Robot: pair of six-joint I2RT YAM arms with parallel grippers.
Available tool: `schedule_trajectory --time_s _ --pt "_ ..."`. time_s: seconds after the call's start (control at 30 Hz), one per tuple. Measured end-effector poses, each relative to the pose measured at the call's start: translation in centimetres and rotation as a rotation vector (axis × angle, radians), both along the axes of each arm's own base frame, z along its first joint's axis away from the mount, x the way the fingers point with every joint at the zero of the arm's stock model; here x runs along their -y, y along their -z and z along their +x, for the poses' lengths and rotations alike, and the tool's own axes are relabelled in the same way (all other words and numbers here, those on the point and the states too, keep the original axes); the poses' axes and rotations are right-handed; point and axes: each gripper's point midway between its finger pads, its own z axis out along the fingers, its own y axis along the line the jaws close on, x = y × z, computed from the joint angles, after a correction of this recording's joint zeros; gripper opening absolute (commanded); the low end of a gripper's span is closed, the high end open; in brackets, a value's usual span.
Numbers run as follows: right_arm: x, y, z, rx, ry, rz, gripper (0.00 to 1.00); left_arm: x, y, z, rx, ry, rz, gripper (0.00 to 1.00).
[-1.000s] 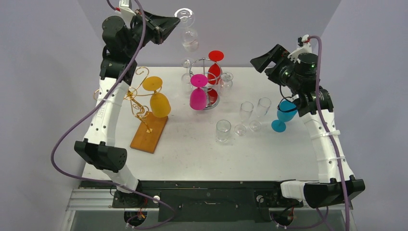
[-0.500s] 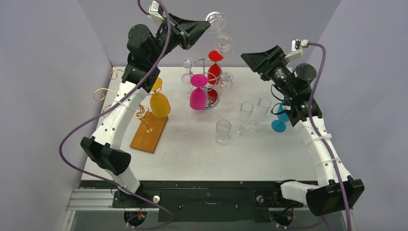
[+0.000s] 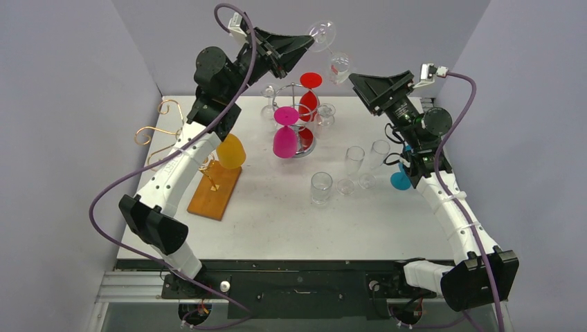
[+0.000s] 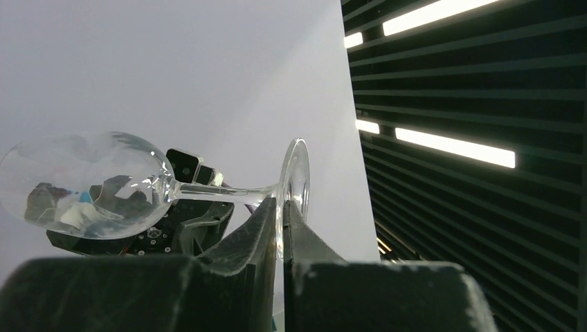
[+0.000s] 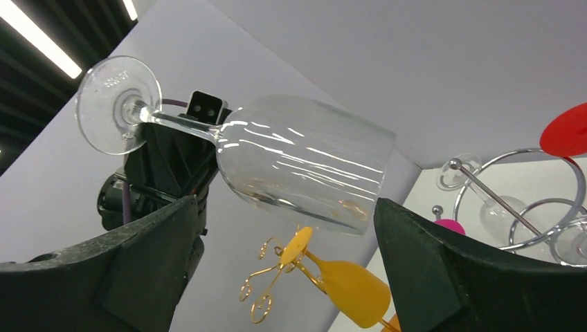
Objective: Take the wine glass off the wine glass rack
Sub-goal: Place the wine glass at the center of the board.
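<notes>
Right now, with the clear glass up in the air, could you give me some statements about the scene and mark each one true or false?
1. The left gripper is shut on the foot of the clear wine glass. True.
2. The right gripper is shut. False: its jaws stand wide open beside the glass's bowl.
3. The yellow glass hangs on the gold rack. True.
4. The pink glass lies on its side on the table. False: it hangs foot up on the chrome rack.
</notes>
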Motion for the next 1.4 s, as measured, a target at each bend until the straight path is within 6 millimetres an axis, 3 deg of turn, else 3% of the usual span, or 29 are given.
schedule_trajectory --time_s 0.27,0.63,0.9,1.13,1.4 --pt "0.1 -2.3 -1.2 0.067 -0.042 0.092 0.81 -0.4 -0.6 -0.8 -0.005 0.041 -0.083 0.0" --pt "0.4 -6.2 -4.3 0.202 -0.134 0.222 0.47 -1.9 -3.5 -3.7 0.035 0.133 -0.241 0.0" --pt "0.4 -7.2 -5.4 0.238 -0.163 0.242 0.23 -2.2 -4.1 -4.5 0.03 0.166 -0.288 0.0" --pt "0.8 -8.4 -7.1 0.287 -0.161 0.237 0.24 -2.5 -4.4 -4.7 0.006 0.182 -0.32 0.0" --pt "0.8 -7.9 -7.1 0.278 -0.128 0.192 0.33 -2.1 -4.4 -5.4 0.016 0.2 -0.319 0.0"
